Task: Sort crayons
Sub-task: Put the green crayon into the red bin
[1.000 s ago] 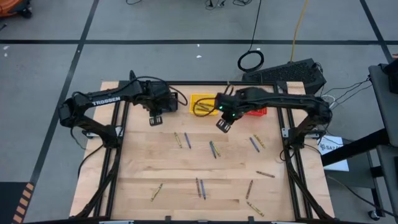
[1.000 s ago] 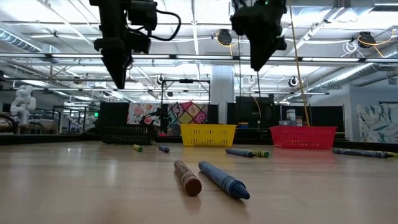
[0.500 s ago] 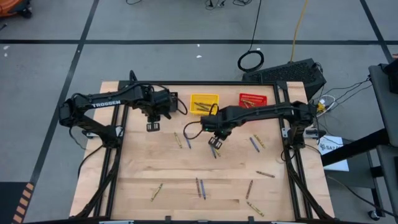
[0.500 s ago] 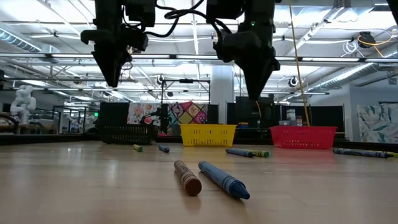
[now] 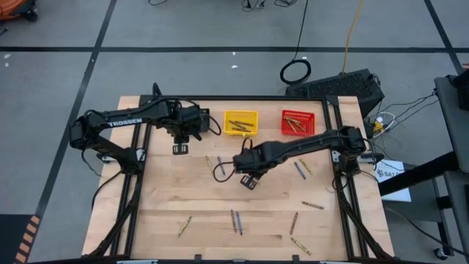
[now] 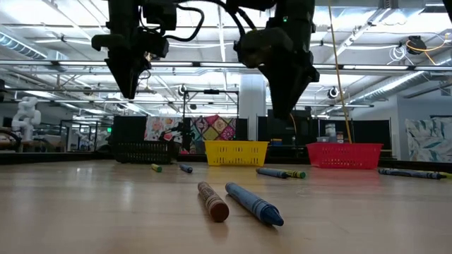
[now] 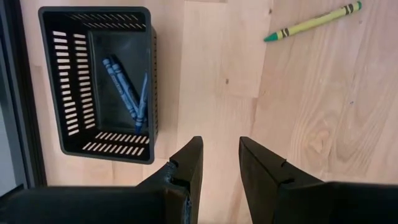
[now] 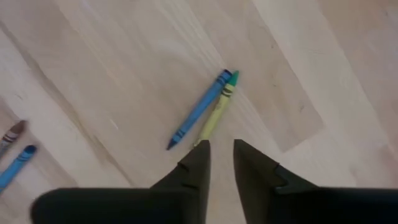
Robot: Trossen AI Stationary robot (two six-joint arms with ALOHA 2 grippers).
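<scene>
Right gripper (image 5: 248, 182) hovers above the middle of the wooden surface (image 5: 220, 198), its fingers (image 8: 198, 163) slightly apart with nothing between them, directly over a blue crayon (image 8: 199, 110) and a yellow-green crayon (image 8: 217, 107) lying side by side and touching; the left gripper (image 5: 180, 149) waits near the far left, also parted and empty, beside a black bin (image 7: 98, 81) holding blue crayons. From large to small: the surface, then 3 bins at its far edge, the yellow bin (image 5: 241, 122) and red bin (image 5: 297, 123) each holding crayons, then loose crayons (image 5: 235, 220) scattered across the near half.
</scene>
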